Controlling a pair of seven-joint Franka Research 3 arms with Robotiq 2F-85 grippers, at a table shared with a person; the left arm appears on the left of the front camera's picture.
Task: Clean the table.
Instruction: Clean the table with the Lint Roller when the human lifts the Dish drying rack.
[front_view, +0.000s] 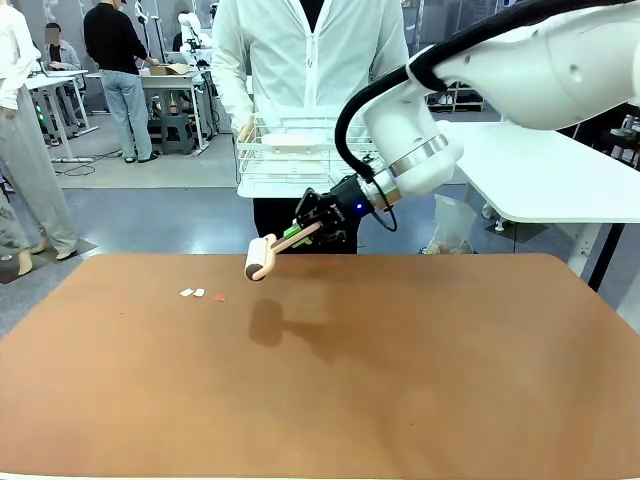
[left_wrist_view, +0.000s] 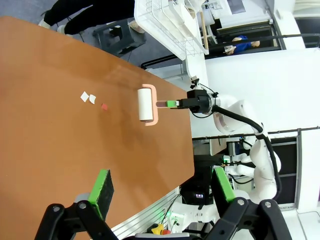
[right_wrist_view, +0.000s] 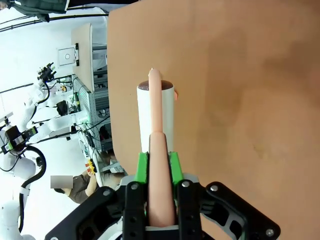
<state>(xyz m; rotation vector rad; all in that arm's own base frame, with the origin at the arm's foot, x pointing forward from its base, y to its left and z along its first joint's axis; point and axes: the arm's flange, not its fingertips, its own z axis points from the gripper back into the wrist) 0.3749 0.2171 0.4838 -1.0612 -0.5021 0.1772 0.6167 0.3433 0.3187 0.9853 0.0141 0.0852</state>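
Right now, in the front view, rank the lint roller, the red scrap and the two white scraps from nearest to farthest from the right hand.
1. Lint roller: held in the right hand, above the table.
2. Red scrap: on the table, left of the roller.
3. White scraps: just left of the red one; the pair is too close together to split.

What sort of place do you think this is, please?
Likely a robotics lab or open workshop: a white robot arm holds a lint roller over the brown table, and people stand at workbenches behind.
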